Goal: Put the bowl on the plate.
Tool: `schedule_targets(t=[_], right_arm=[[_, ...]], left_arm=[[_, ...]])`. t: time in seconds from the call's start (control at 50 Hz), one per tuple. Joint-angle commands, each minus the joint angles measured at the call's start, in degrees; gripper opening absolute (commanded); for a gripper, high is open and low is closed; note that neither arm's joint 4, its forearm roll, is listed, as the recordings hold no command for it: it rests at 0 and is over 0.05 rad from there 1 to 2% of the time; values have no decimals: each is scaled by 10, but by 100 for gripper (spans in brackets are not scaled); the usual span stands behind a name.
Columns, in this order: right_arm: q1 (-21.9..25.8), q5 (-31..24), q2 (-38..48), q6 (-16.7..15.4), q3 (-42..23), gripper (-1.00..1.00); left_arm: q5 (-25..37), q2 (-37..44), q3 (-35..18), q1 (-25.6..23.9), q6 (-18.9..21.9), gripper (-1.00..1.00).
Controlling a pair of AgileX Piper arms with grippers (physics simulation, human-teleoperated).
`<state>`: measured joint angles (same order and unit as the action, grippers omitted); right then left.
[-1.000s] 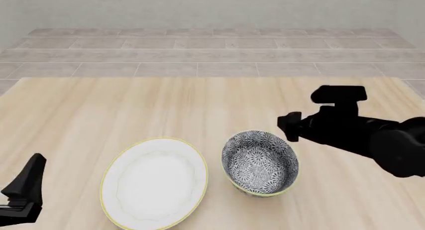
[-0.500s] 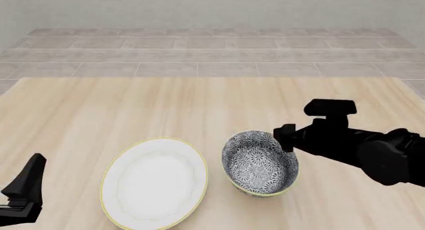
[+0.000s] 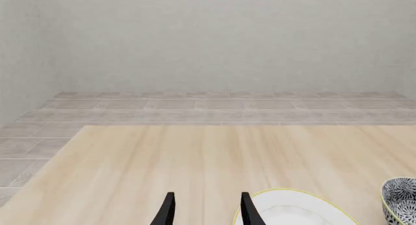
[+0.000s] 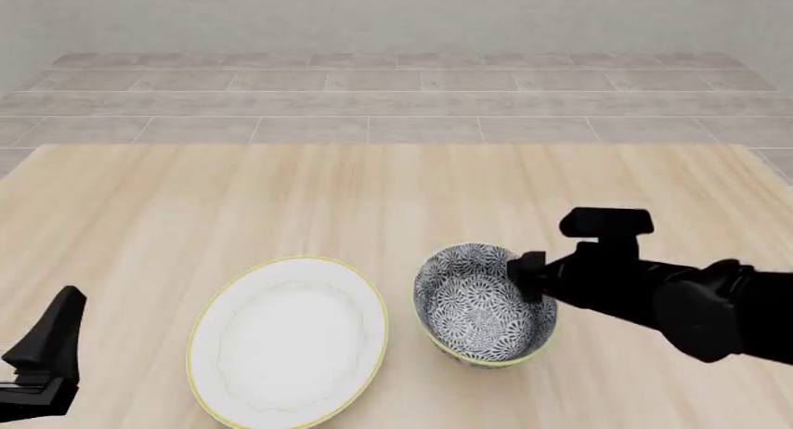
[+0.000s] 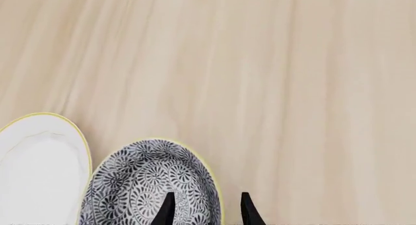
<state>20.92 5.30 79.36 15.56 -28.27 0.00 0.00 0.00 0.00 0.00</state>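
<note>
The bowl [image 4: 477, 306], dark grey-and-white floral with a thin yellowish rim, stands upright on the table right of centre. Just left of it, apart, lies the white plate [image 4: 288, 341] with its yellow rim. My right gripper [image 4: 530, 277] hangs over the bowl's right rim. In the right wrist view it [image 5: 206, 213] is open, one finger over the inside of the bowl [image 5: 149, 183] and the other outside the rim, with the plate [image 5: 39, 169] beside. My left gripper [image 4: 65, 308] rests at the near left, open [image 3: 206, 213] and holding nothing. The plate [image 3: 293, 210] and the bowl [image 3: 400, 200] show past it.
The wooden table [image 4: 371, 197] stretches bare behind the dishes to its far edge, with a tiled floor and a plain wall beyond. The table's left edge [image 3: 52, 171] shows in the left wrist view.
My right arm has come down and to the left, bringing its gripper from beside the bowl to over the bowl's right rim. The bowl, plate and left arm have stayed put.
</note>
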Motion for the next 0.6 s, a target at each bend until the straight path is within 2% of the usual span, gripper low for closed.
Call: schedule_targets(t=[0.02, 0.6], right_arm=[[2, 15, 10, 5, 11, 100], [15, 55, 50, 20, 28, 100]], left_arm=[[0, 0, 0, 0, 0, 100], [0, 0, 0, 0, 0, 100]])
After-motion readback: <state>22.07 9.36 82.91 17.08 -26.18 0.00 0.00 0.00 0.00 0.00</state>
